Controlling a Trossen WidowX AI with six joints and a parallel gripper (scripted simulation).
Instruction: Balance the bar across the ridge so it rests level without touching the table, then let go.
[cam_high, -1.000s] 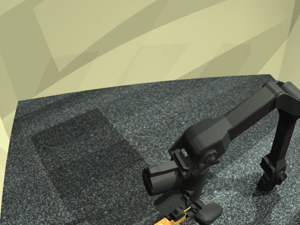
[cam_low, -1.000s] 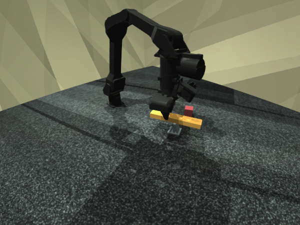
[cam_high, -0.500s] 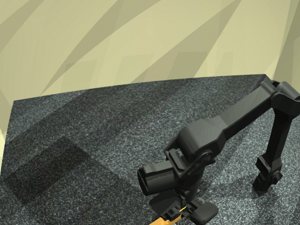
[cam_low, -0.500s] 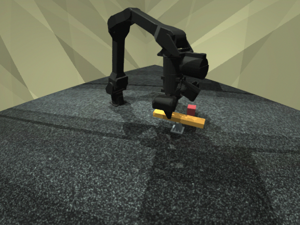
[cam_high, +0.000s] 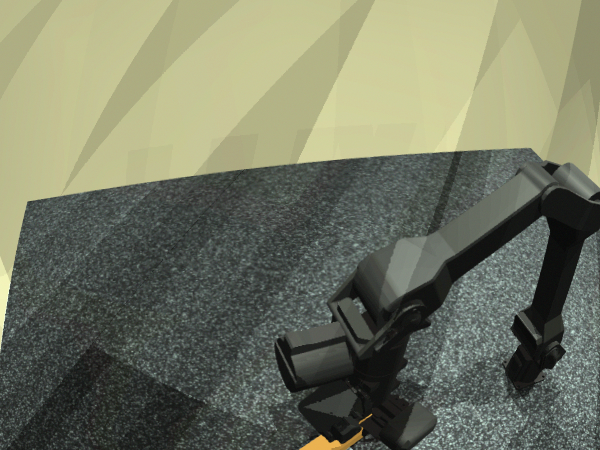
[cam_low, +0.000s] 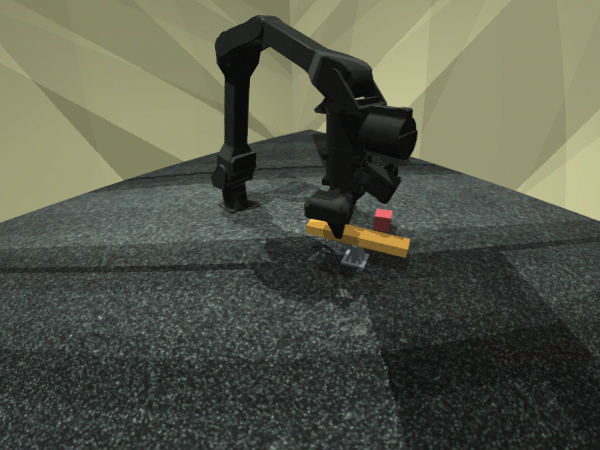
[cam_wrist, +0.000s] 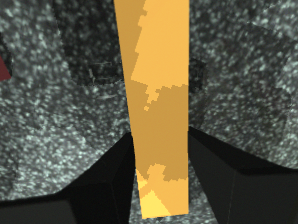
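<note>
Orange bar (cam_low: 358, 238), long axis running left-to-right in the exterior view and sloping down toward its right end, gripped near its left end by the closed claw (cam_low: 334, 227), over the small grey ridge (cam_low: 355, 257) on the speckled counter (cam_low: 150, 320); red cube (cam_low: 383, 219) just behind.

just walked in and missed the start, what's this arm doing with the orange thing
A single black arm has its gripper shut on an orange bar, gripping it near one end. The bar sits over a small grey ridge on the dark table, and in the exterior view it slopes down toward its far, free end rather than lying level. A red cube stands behind it, apart. The bar has not been let go.
</note>
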